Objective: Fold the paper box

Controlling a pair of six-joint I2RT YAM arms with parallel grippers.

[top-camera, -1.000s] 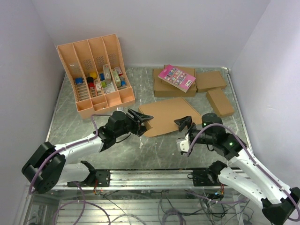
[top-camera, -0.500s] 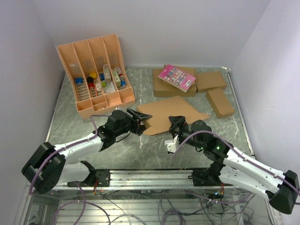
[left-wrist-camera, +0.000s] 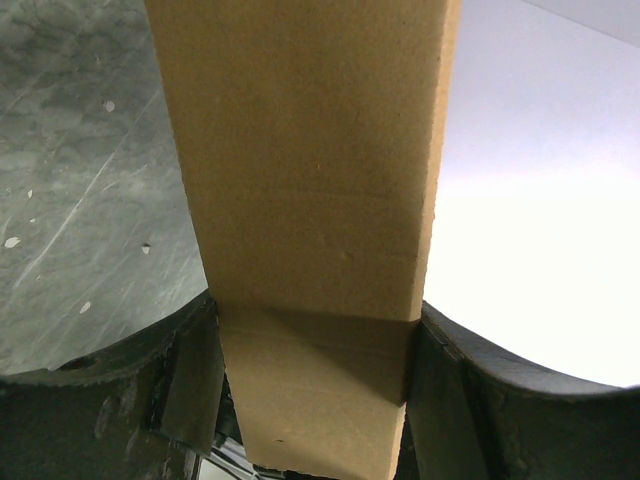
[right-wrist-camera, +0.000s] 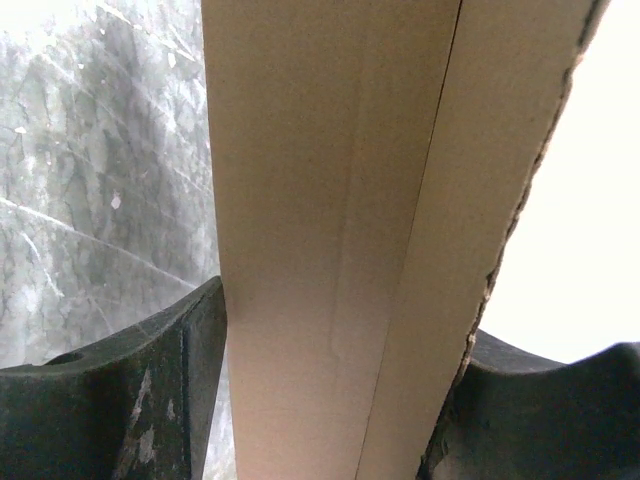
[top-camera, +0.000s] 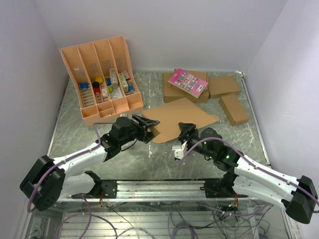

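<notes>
The paper box (top-camera: 182, 115), a flat brown cardboard piece with flaps, lies mid-table with its near edge lifted. My left gripper (top-camera: 149, 124) is at its left near corner. In the left wrist view a cardboard flap (left-wrist-camera: 310, 180) fills the gap of that gripper (left-wrist-camera: 315, 345), and both fingers (left-wrist-camera: 185, 380) press against it. My right gripper (top-camera: 186, 130) is at the near edge, further right. In the right wrist view the cardboard (right-wrist-camera: 330, 200) runs between the fingers (right-wrist-camera: 175, 380) of the gripper (right-wrist-camera: 340, 340), touching both.
An orange-tan compartment tray (top-camera: 88, 115) with small items stands at the back left. Three smaller brown boxes (top-camera: 224, 85) sit at the back right, one under a pink card (top-camera: 188, 82). White walls close in the table on three sides.
My right arm swung left to the box's near edge and its jaws narrowed onto the cardboard. The box shifted back and its near edge rose. The left gripper kept its hold.
</notes>
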